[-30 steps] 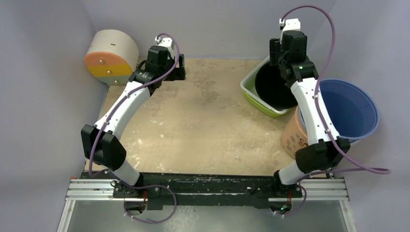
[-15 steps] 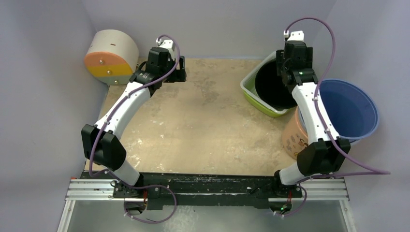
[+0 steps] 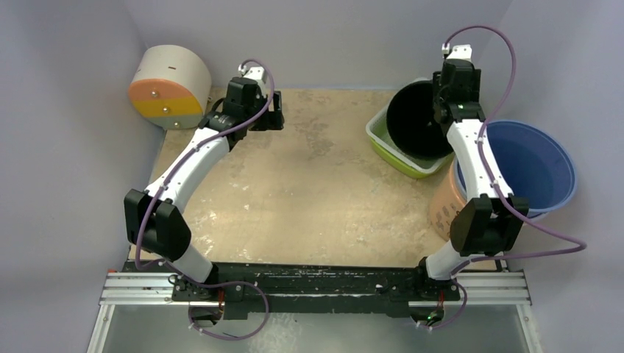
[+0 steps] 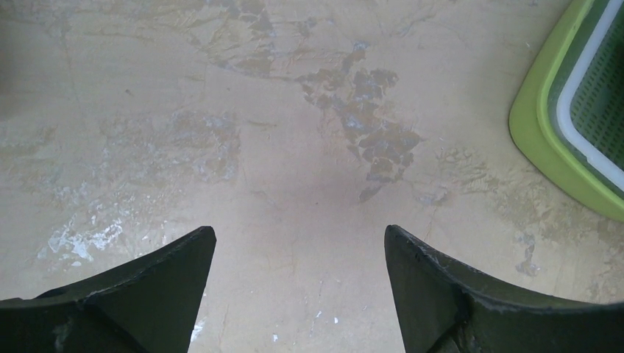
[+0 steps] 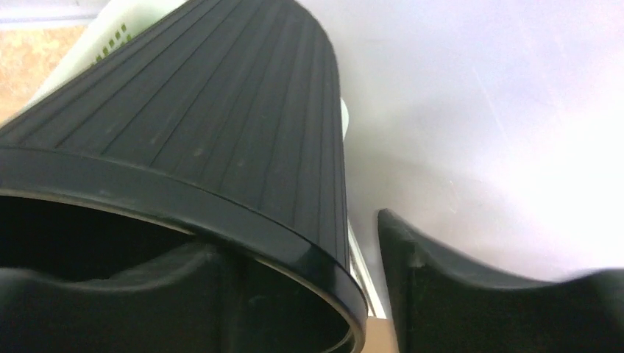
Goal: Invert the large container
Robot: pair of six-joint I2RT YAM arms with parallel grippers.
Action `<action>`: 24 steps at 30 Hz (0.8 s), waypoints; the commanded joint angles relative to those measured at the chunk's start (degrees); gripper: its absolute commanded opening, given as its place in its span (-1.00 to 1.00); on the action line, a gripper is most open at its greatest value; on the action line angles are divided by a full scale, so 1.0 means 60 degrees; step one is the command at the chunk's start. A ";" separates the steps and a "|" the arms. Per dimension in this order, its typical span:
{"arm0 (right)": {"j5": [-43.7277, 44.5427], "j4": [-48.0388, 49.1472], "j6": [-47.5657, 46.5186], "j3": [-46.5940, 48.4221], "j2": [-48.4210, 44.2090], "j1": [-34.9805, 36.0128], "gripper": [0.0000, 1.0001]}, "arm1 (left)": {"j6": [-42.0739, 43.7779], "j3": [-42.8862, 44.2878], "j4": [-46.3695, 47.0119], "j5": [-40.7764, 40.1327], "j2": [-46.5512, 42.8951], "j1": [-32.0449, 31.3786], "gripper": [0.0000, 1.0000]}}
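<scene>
Black bin (image 3: 416, 121), where is it? asked Mia.

In the green basket (image 3: 383, 143), at the far right of the table (image 3: 309, 191), said Tom. It leans, and its open mouth faces up toward the top camera.

Why is the right gripper (image 3: 441, 107) at its edge?

I think it wants to grab the rim, so it can tip the bin right over. In the right wrist picture, one finger of the right gripper (image 5: 294, 243) is inside the bin (image 5: 184, 110) and the other is outside. A thin gap shows by the outside finger. So the fingers are apart around the rim and do not look like they are squeezing it yet.

And the left gripper (image 3: 276, 110)?

It hangs over the bare table, well away from the bin. Its fingers are spread wide and hold nothing. I guess it is just keeping out of the way.

What does the top picture show that the others don't?

Both arms, the whole bin, and a blue tub (image 3: 530, 165) to the right of the basket.

And the wrist pictures?

The right one shows the ribs on the bin's side and how the fingers sit at the rim. The left gripper (image 4: 298, 232) sees only table and a corner of the basket (image 4: 544, 140). The bin is not in that picture at all.
</scene>
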 commanded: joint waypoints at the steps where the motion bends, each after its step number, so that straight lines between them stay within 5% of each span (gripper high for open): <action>1: -0.0300 0.0451 0.0157 0.0100 0.0186 -0.0093 0.01 | -0.0107 -0.0177 0.0454 0.0048 -0.0550 -0.0038 0.64; 3: -0.0110 0.0579 0.0267 0.0019 0.0150 -0.0093 -0.76 | -0.0007 -0.0203 0.0434 -0.0035 -0.0548 -0.0030 0.64; 5: -0.0034 0.0601 0.0334 0.0045 0.0089 -0.0093 -1.00 | 0.0034 -0.0205 0.0432 -0.0105 -0.0538 -0.0021 0.64; 15: -0.0129 0.0345 0.0716 0.0955 -0.0709 -0.0083 -1.00 | -0.0056 0.0468 0.0306 -0.0446 -0.0354 -0.0021 0.58; 24: -0.2568 -0.1265 0.1523 0.3631 -0.0876 0.0102 -1.00 | -0.0379 0.1750 -0.0205 -0.1836 -0.0513 0.0009 0.54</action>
